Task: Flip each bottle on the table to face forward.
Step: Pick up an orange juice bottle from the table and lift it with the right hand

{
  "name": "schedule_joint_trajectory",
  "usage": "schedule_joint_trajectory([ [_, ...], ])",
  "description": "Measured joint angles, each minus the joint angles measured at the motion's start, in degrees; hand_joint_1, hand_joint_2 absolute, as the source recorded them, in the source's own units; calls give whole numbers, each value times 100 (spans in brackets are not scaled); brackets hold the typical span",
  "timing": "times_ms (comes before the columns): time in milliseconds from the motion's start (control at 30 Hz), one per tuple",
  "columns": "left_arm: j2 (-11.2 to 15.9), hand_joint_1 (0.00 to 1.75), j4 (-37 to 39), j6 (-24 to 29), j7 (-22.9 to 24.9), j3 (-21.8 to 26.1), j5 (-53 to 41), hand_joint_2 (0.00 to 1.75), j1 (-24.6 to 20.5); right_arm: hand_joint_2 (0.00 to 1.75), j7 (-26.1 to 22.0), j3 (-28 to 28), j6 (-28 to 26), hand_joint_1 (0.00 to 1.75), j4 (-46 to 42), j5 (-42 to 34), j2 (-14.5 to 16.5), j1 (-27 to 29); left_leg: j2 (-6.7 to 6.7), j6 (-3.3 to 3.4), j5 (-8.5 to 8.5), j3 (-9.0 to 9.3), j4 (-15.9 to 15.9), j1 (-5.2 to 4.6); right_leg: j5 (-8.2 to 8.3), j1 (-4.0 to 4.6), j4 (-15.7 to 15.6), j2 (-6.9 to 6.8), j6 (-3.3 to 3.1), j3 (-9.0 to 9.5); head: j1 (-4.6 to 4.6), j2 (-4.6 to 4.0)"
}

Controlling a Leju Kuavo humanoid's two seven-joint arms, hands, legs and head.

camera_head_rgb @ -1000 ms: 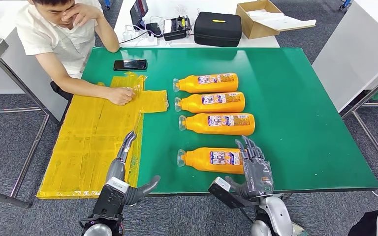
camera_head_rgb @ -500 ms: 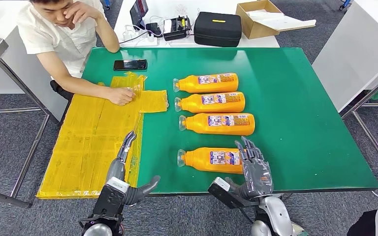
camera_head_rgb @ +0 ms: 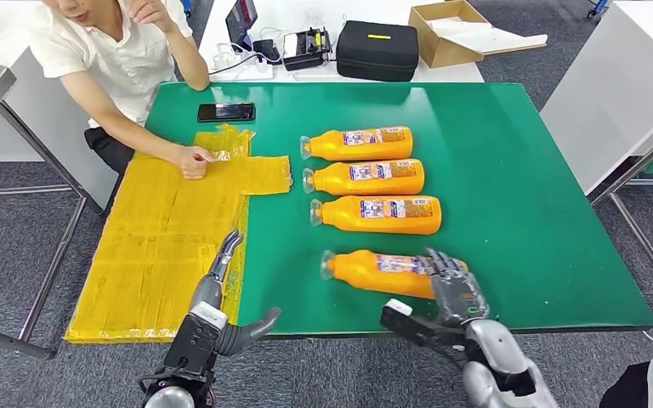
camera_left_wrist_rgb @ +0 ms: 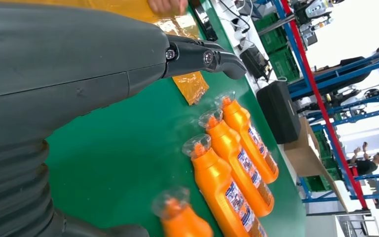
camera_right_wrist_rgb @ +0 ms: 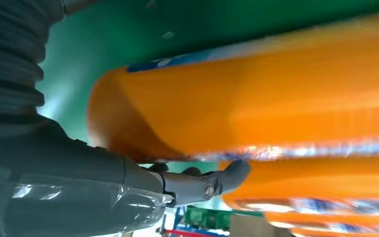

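Near the bench's [camera_head_rgb: 519, 170] front edge, the right robot hand [camera_head_rgb: 452, 293] is open at the nearest bottle's [camera_head_rgb: 374, 270] base end; the left robot hand [camera_head_rgb: 221, 293] hovers open beside it.

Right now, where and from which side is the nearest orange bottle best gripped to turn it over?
Probably the wide base end of the nearest orange bottle, from the robot's own near-right side. It lies on its side, cap toward the yellow sheet, three more bottles crowding the far side. The right hand is already open at that end.
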Motion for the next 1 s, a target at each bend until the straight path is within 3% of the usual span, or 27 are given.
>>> schedule_joint_trajectory([
  [333,4,0,-9,4,8,-23,-26,175,-2,175,165,168,-44,0,90,297,-285,-84,2,0,-2,0,-1,1,0,4,0,2,0,-1,-2,0],
  [1000,4,0,-74,20,17,-23,-95,175,14,175,191,392,-192,0,251,752,-162,-361,2,0,-1,-2,-1,1,0,2,1,1,0,-1,-1,0],
])
